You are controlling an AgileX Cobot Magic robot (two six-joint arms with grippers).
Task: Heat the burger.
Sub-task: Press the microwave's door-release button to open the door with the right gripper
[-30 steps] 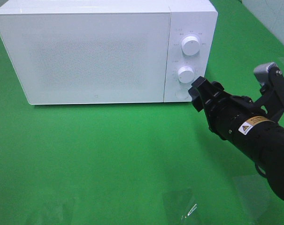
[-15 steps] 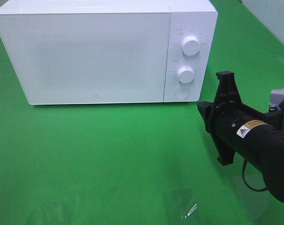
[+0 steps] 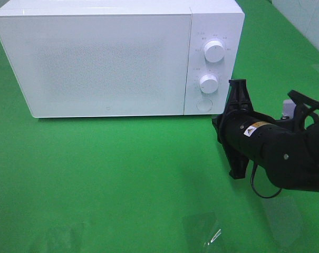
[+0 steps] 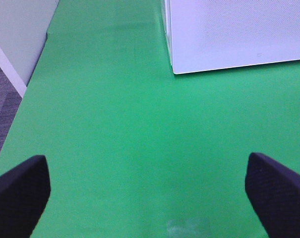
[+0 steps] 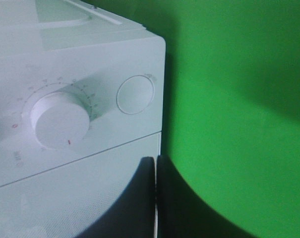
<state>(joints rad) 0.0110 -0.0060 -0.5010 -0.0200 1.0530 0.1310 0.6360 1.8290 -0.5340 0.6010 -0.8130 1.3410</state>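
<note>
While its two fingers press flat together with nothing between them, right tool point(image 5: 155, 163) is closed tight, tips seen against bottom edge of the microwave's control panel; whether it touches cannot be told. Round button point(image 5: 135, 94) and lower knob point(image 5: 60, 119) sit just beyond the tips, upper knob point(image 3: 214, 51) higher on the panel. Right arm point(image 3: 275, 153) reaches in low from the right over the green table point(image 3: 122, 179). Left tool point(image 4: 149, 198) is spread wide, holding nothing, above the table, apart from the microwave's front left corner. Microwave door is closed. Burger shows in no view; its place cannot be told.
</note>
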